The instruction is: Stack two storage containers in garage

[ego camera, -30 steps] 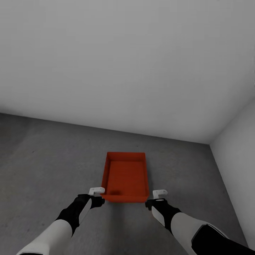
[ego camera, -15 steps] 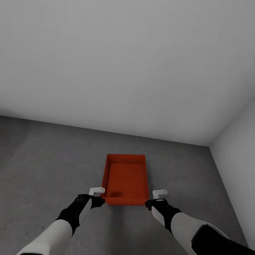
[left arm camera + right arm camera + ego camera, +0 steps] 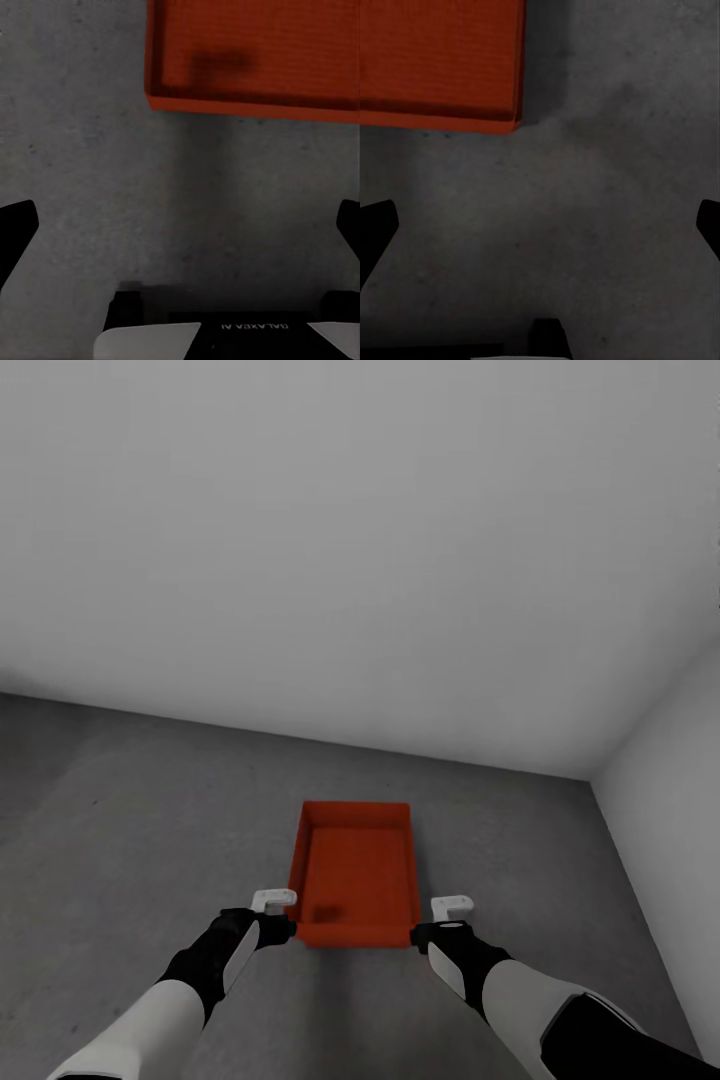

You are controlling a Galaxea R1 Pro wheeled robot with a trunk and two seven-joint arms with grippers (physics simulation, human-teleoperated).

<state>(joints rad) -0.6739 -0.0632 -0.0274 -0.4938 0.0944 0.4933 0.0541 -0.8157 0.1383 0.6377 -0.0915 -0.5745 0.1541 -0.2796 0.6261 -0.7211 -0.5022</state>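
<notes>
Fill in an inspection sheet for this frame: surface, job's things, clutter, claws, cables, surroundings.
Surface: dark grey concrete floor, mottled.
Job's things: one orange-red storage container sitting on the floor, open top up, empty.
Clutter: nothing seen.
Claws: left claw and right claw open, flanking the container's near end, not holding it.
Cables: nothing seen.
Surroundings: plain grey-white walls meeting in a corner to the right.

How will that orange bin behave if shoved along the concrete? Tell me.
The bin looks rigid, with straight low walls, so it probably keeps its shape. Its wide flat base on the floor suggests sliding, not tipping or rolling. It appears empty, so it is likely light.
</notes>
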